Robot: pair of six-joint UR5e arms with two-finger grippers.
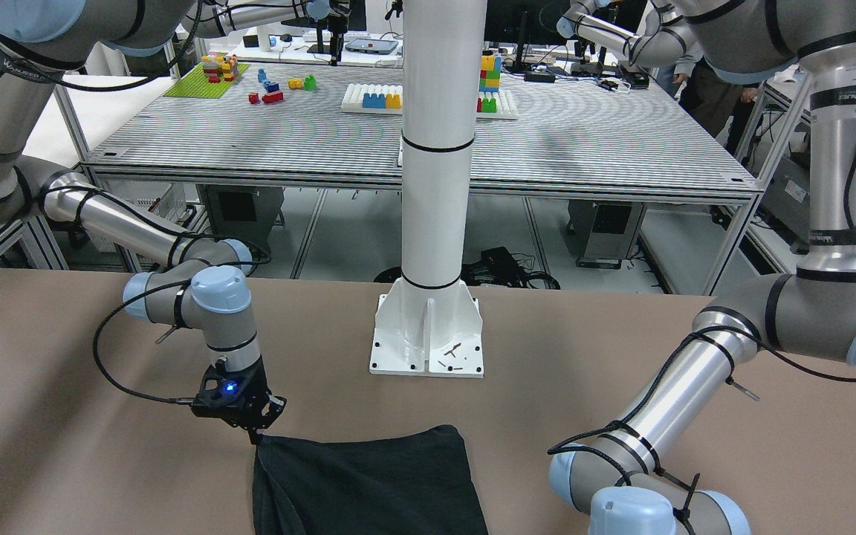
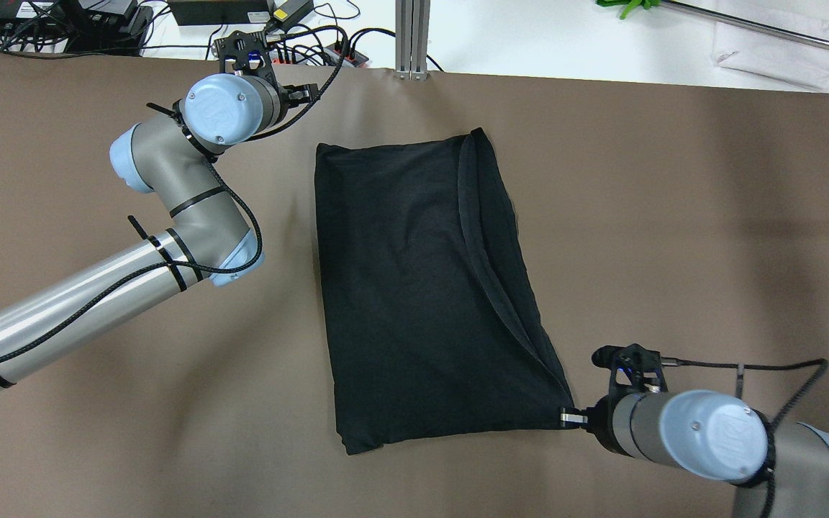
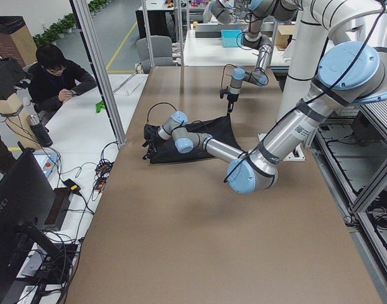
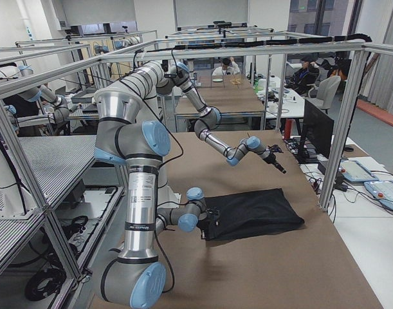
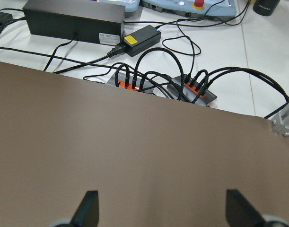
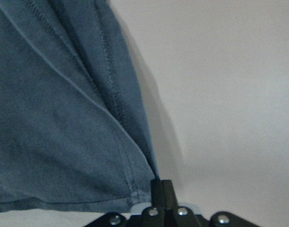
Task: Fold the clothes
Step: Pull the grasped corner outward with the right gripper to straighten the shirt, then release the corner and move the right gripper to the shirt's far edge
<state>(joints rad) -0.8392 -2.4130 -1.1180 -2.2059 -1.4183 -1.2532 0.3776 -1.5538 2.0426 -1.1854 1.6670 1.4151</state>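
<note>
looking from overhead, you see the garment [image 2: 414, 288] flat on the surface [image 2: 98, 432], its near right corner clamped in the right pincer [image 2: 574, 417]. left wrist view: left pincer [image 5: 158, 210] spread apart over bare surface. right wrist view: the cloth looks limp and light, so take it by the hemmed corners.

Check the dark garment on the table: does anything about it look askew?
Yes. The garment is folded unevenly: along its right side a hem slants inside the outer edge, baring a strip of another layer. The right claw pinches its near corner.
</note>
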